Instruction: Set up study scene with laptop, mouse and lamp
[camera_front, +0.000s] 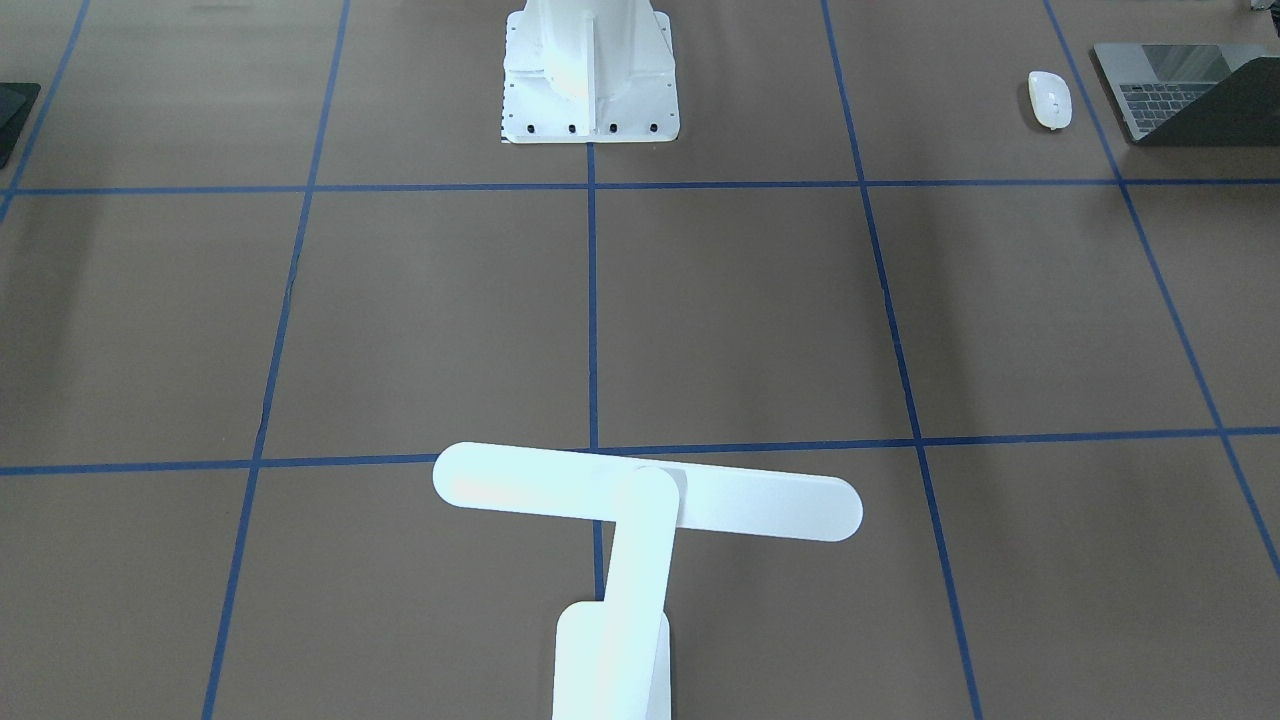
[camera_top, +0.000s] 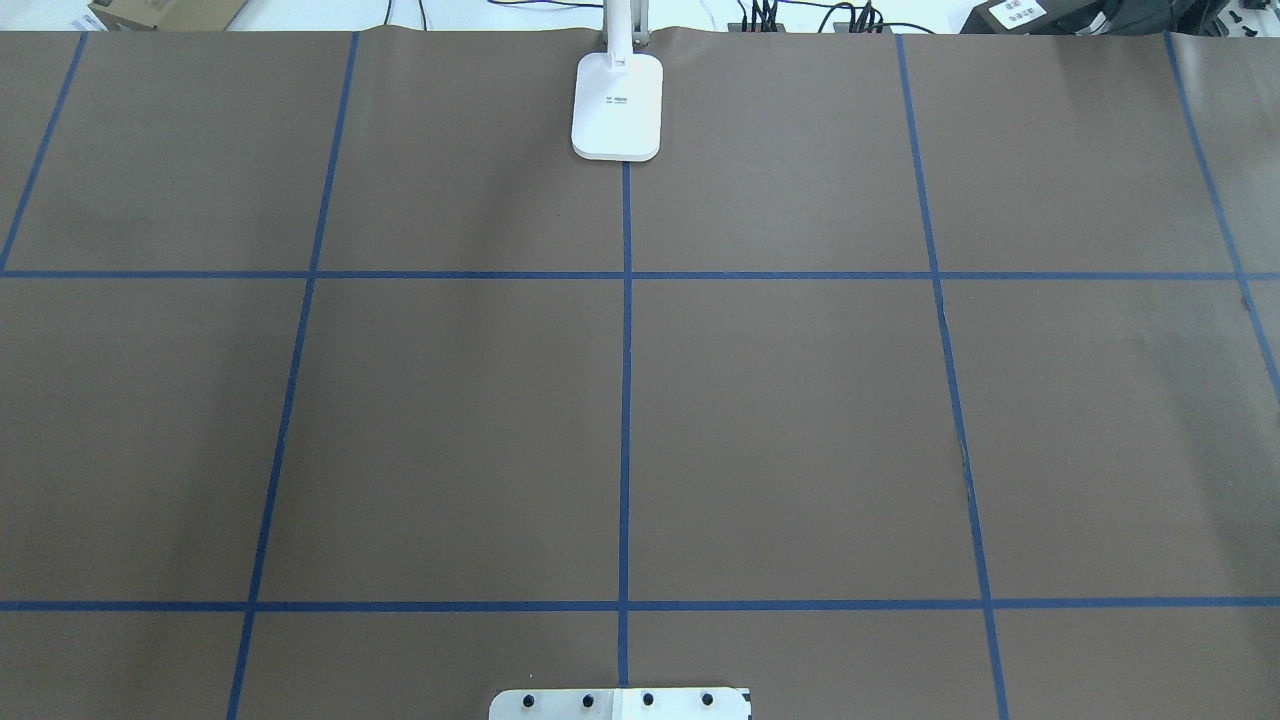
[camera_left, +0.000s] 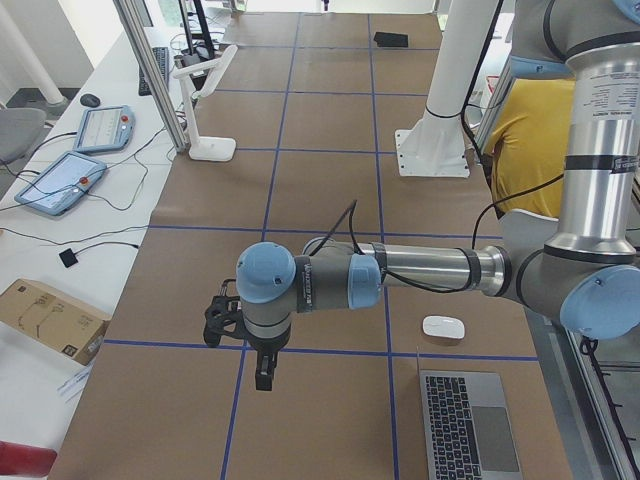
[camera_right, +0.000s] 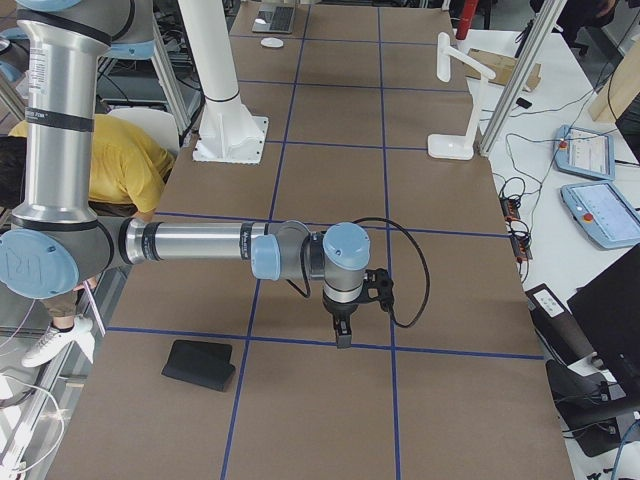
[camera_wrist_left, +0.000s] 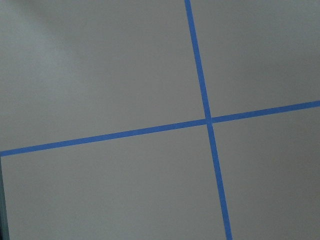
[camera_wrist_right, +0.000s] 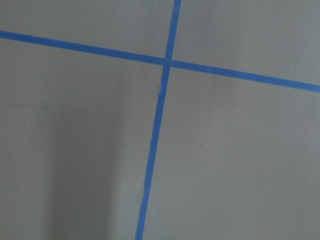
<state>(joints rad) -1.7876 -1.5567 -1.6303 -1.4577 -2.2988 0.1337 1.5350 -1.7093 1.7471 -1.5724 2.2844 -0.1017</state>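
Two arms are hanging low over the brown tabletop (camera_top: 450, 430), wrists bent down. Left pincer (camera_left: 263, 378) and right pincer (camera_right: 343, 338) are showing in side views only, so can't tell whether their fingers are apart or together. Laptop (camera_front: 1190, 95) is sitting open at robot's left end, on robot's side, w/ mouse (camera_front: 1050, 100) lying just beside it, not touching. Lamp (camera_front: 645, 500) is standing at far edge, centre, on the blue tape line (camera_top: 625, 400).
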